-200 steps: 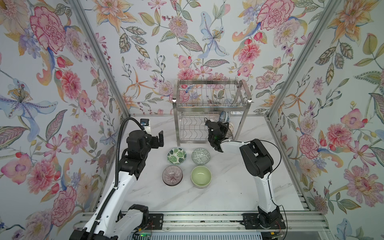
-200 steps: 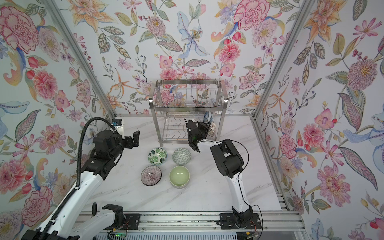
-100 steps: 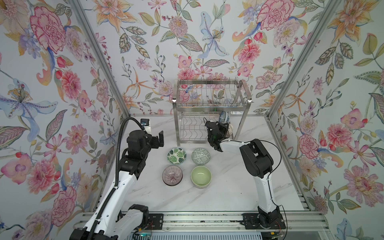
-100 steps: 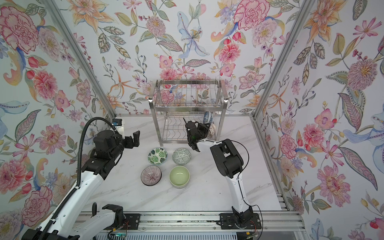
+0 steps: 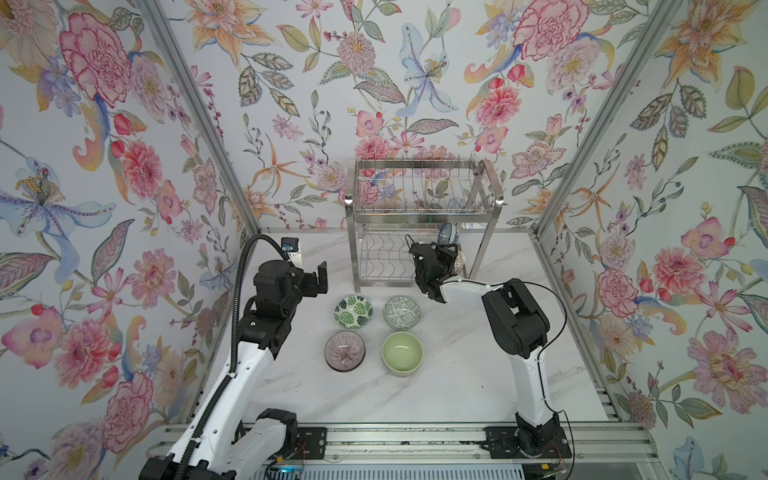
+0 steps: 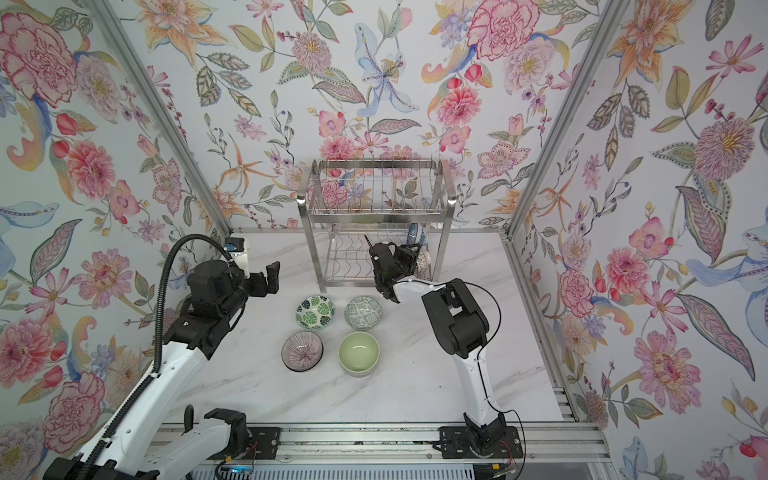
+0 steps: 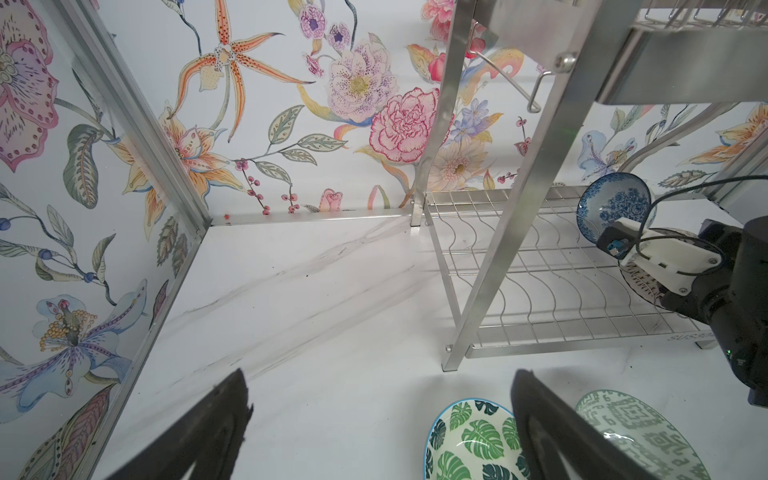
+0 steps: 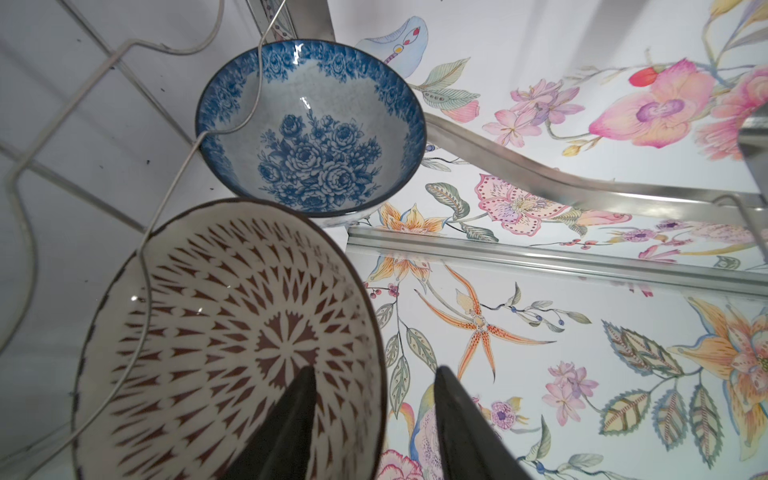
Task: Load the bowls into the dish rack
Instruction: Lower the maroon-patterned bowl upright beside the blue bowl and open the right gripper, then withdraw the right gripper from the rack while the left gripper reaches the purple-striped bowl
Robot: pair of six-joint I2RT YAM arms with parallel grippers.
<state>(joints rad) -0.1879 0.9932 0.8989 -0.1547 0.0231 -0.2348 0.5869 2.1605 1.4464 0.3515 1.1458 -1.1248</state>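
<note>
Rack (image 5: 419,211) wires prop the brown bowl (image 8: 232,340) on edge, so the right fingers (image 8: 291,415), half parted astride its rim, grip nothing. Left fingers (image 7: 208,424) gape empty, the leaf bowl (image 7: 469,440) just beyond them.

A white marble table (image 5: 457,386) carries everything. At its far edge, against the back wall, the dish rack (image 5: 424,208) stands on its flat-bar legs. In front of the rack four bowls sit upright on the table in a close square: the leaf-print bowl (image 5: 353,311) and the geometric bowl (image 5: 401,312) nearer the rack, the ribbed bowl (image 5: 344,351) and the green bowl (image 5: 402,354) nearer the front. On the rack's lower shelf (image 5: 382,257), at its right end, the blue floral bowl (image 5: 448,235) and the brown lattice bowl (image 8: 232,332) stand on edge.
</note>
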